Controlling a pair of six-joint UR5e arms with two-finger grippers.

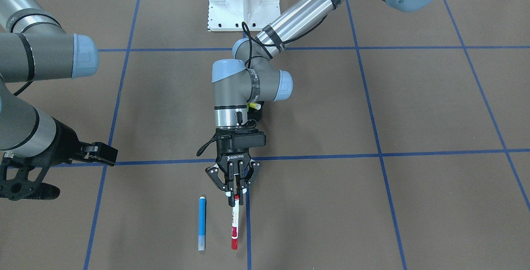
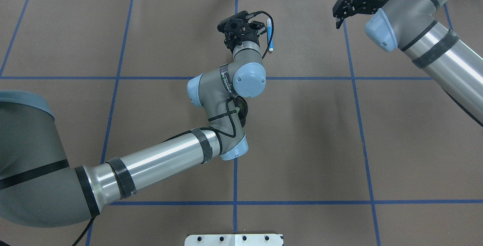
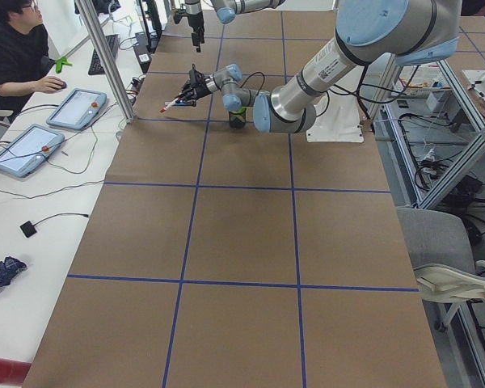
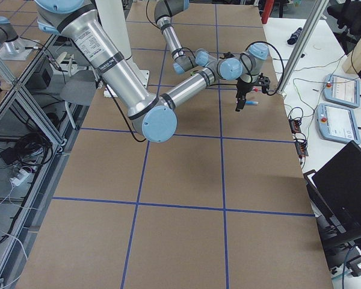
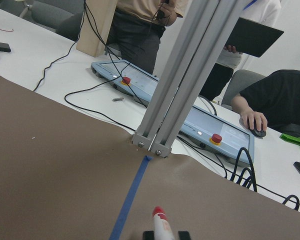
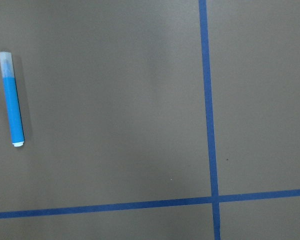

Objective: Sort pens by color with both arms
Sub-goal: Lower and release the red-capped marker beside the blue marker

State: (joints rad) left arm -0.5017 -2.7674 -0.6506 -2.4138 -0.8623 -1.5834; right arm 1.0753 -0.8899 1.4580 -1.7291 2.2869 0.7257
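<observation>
The left arm [image 1: 238, 92] hides all but a tip of the yellow pen [image 1: 254, 106].

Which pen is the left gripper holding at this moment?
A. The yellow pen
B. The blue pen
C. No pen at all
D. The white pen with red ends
D: the left gripper is shut on the white pen with red ends, while the blue pen lies free beside it.

Both the left arm [image 1: 290, 17] and right arm [image 1: 25, 133] pair grey joint housings, light-blue round caps and polished silver tubes banded black. Black cable [image 1: 245, 30] trails the left arm; just behind its black fingers [image 1: 230, 185] sits white lettering [image 1: 237, 157].
</observation>
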